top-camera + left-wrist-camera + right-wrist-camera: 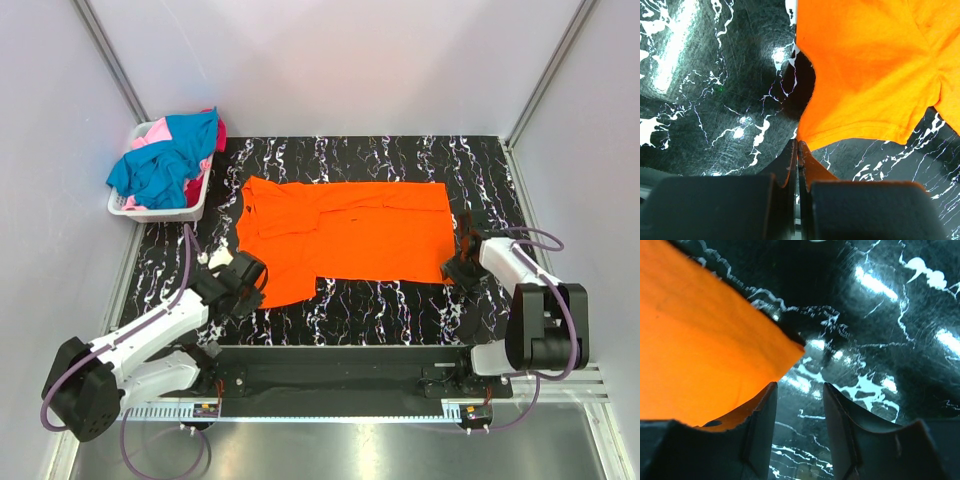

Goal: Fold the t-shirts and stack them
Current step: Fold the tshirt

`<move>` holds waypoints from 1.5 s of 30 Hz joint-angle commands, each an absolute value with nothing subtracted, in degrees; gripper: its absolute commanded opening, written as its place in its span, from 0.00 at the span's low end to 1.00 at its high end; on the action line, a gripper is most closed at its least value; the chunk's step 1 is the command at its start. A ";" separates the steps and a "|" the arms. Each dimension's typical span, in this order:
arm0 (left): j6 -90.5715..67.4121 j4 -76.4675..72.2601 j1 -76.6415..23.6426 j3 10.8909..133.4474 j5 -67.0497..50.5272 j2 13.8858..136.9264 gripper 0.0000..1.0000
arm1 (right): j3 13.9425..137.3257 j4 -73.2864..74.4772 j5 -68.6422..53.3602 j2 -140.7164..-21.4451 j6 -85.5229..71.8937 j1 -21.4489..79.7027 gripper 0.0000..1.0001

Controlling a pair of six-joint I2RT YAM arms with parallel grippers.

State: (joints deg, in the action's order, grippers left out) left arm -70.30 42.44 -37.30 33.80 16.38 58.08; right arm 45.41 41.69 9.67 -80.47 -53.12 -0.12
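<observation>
Remaining t-shirts (pixel 165 160) sit heaped in the basket (pixel 150 213). The left gripper (pixel 798 145) pinches the near sleeve of the spread orange t-shirt (pixel 350 235). The right gripper (pixel 799 386) is half-open and empty beside the hem corner. First fold pending: right must grip.

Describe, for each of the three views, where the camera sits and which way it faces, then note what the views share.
Top external: above and behind the bases, looking down on the table, orange t-shirt and basket; left arm and right arm show.
Left wrist: on the left arm, looking past its left gripper, shut on the t-shirt's edge.
Right wrist: on the right arm, facing the t-shirt's corner beside its open right gripper.
Shared: all see the orange t-shirt on the marbled table.
</observation>
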 commanded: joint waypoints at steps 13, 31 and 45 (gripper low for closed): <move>-69.34 43.50 -37.53 37.09 19.25 55.46 0.00 | 47.64 31.55 2.29 -89.73 -45.53 -6.15 0.33; -73.30 50.97 -37.62 35.86 21.45 44.92 0.00 | 45.88 41.21 8.00 -75.42 -45.35 -6.24 0.00; -76.12 63.10 -37.79 42.53 30.14 37.44 0.00 | 47.63 44.56 7.47 -69.34 -46.14 -6.24 0.00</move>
